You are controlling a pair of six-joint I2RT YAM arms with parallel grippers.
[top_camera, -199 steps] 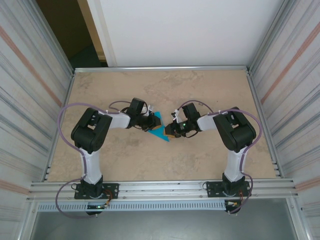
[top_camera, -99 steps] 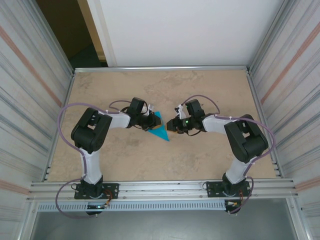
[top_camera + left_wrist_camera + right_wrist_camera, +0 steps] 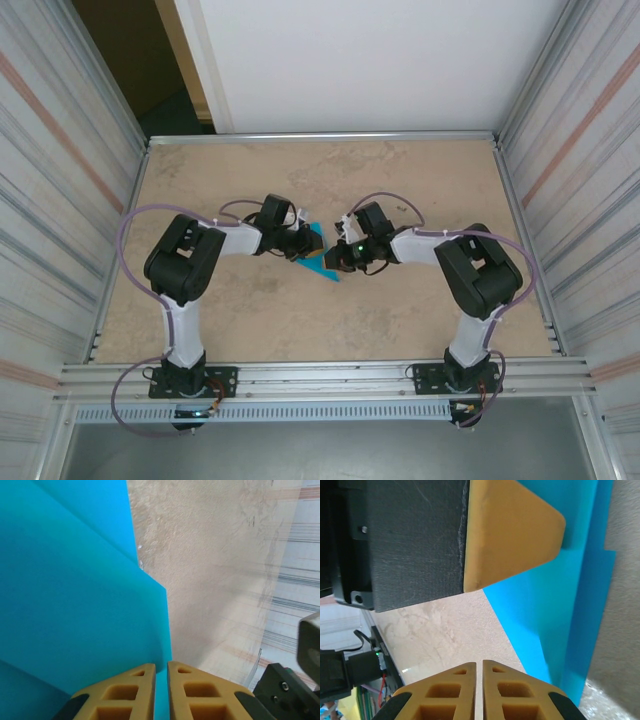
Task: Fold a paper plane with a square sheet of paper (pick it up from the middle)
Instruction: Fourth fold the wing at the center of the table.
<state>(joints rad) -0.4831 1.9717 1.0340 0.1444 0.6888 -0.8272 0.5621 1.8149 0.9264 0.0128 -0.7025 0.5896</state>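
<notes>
L claw (image 3: pixel 161 664): jaws pinched almost together on the paper sheet (image 3: pixel 75 605), w/ a thin blue strip in the gap, so it has hold. R claw (image 3: pixel 479 662): jaws together too, nothing between them that I can see, bare tabletop (image 3: pixel 435 635) past the tips. Top view: sheet lies creased between both claws, L claw on its left edge, R claw at its right edge; touching or just off, can't tell. Sheet's long axis runs far-to-near, sharp tip at the near end beside R claw. Judgement: R arm is free & nearest that tip, so next crease prob. falls to it, L as anchor.
</notes>
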